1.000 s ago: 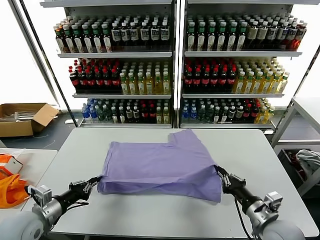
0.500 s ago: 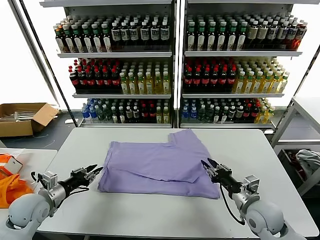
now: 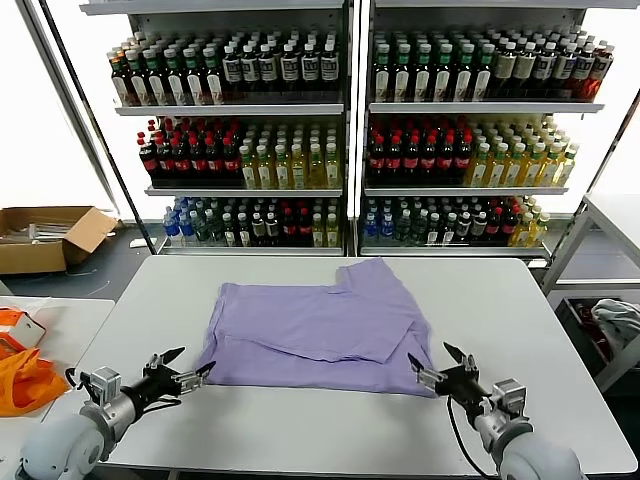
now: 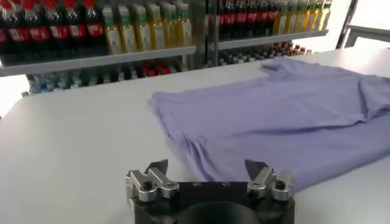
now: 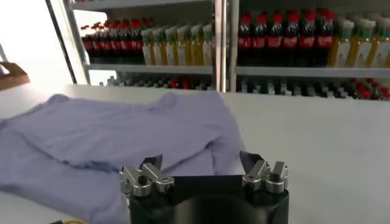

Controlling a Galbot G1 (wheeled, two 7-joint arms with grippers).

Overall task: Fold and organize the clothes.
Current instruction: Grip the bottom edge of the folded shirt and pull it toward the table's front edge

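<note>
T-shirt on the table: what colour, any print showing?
The T-shirt is plain light purple; no print shows on its visible side. Head view shows it best.

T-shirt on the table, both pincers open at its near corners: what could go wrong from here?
1. The T-shirt lies folded unevenly, its upper layer askew; another fold may lock in the skew.
2. The left pincer and right pincer sit just off the near corners; thin fabric may let them pinch only one layer.
3. The far sleeve sticks out toward the table back edge and could stay untucked.

Orange fabric point(image 3: 22, 380) (cut by edge); bottle labels point(image 3: 300, 160) unreadable.
</note>
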